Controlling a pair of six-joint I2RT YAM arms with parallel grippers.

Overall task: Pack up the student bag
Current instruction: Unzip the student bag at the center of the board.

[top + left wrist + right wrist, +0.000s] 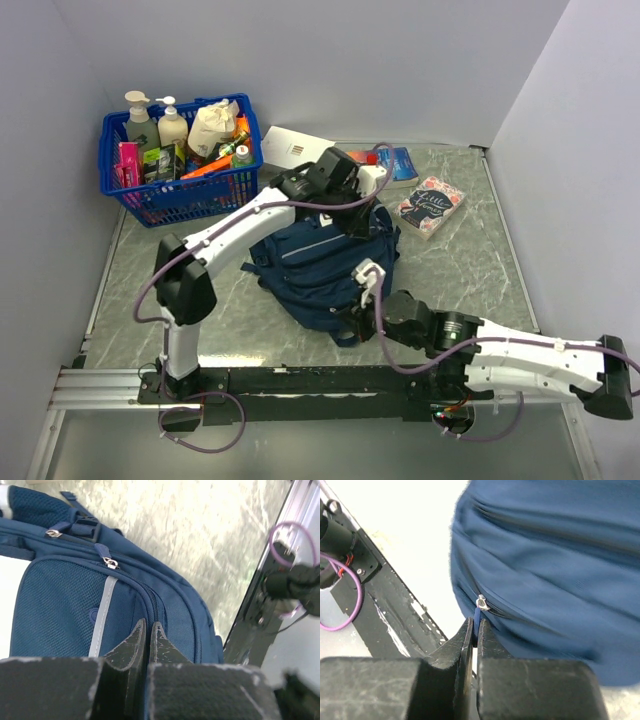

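The student bag (pixel 318 262), navy blue, lies in the middle of the table. In the left wrist view the bag (pixel 65 600) shows its mesh pocket, a grey stripe and zipper pulls. My left gripper (pixel 357 215) is at the bag's far end. Its jaws (pixel 148 626) are closed to a narrow slit on the bag's fabric beside a zipper seam. My right gripper (pixel 356 318) is at the bag's near edge. It (pixel 475 625) is shut on a blue zipper pull (pixel 478 614) that hangs from a silver slider on the bag (pixel 555 580).
A blue plastic basket (pixel 118 190) with bottles and packets stands at the back left. A white booklet (pixel 296 146) and two books (pixel 431 207) (pixel 398 166) lie behind and right of the bag. Walls close the sides. The black rail (pixel 395 610) runs along the near edge.
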